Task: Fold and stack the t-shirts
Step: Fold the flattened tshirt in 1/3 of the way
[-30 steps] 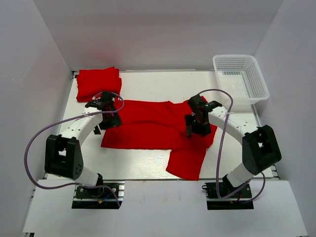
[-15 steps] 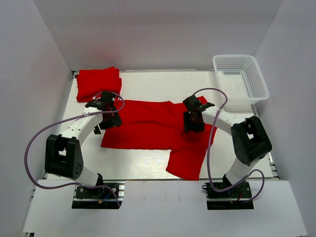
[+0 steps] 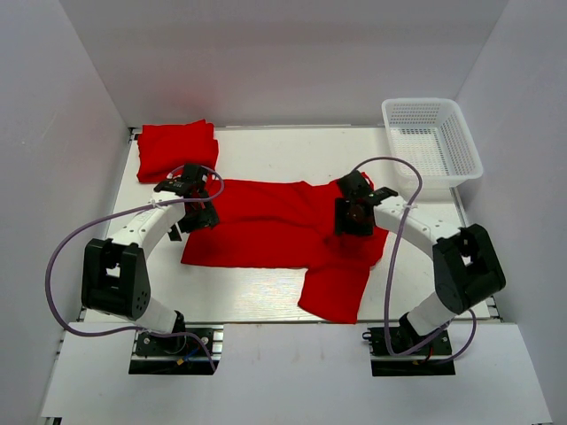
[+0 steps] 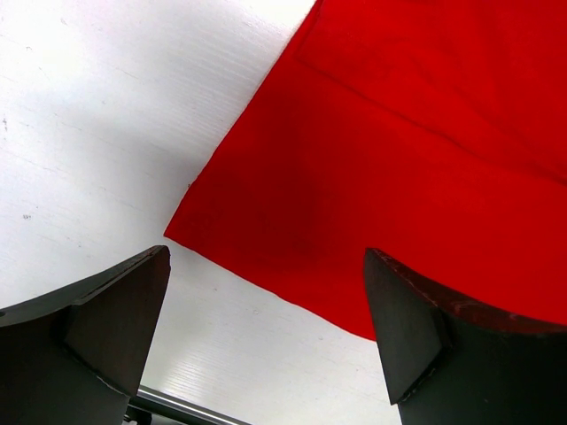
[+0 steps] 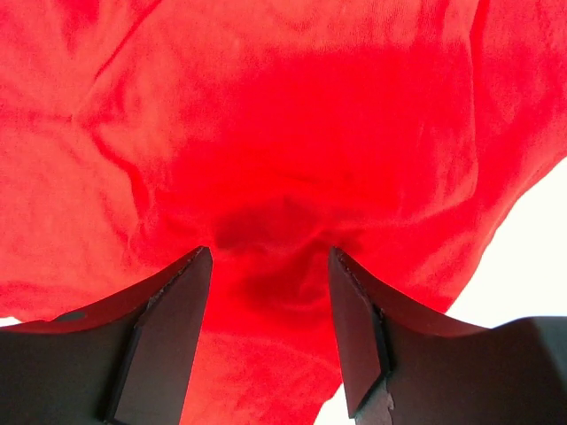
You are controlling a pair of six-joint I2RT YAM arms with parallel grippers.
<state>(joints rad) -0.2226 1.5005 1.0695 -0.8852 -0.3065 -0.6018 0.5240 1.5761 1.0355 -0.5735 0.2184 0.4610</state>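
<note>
A red t-shirt (image 3: 283, 226) lies spread across the middle of the white table, one part hanging toward the front edge. A folded red t-shirt (image 3: 175, 149) lies at the back left. My left gripper (image 3: 200, 214) is open and empty over the spread shirt's left edge; the left wrist view shows the shirt's corner (image 4: 292, 221) between its fingers. My right gripper (image 3: 351, 220) is open and empty just above the shirt's right part; wrinkled red cloth (image 5: 266, 204) fills the right wrist view between the fingers.
A white plastic basket (image 3: 431, 144) stands at the back right corner. White walls enclose the table on the left, back and right. Bare table (image 3: 266, 292) shows in front of the shirt.
My right gripper has shifted slightly over the shirt's right part, first left, then back right. The left arm and the shirts have not moved.
</note>
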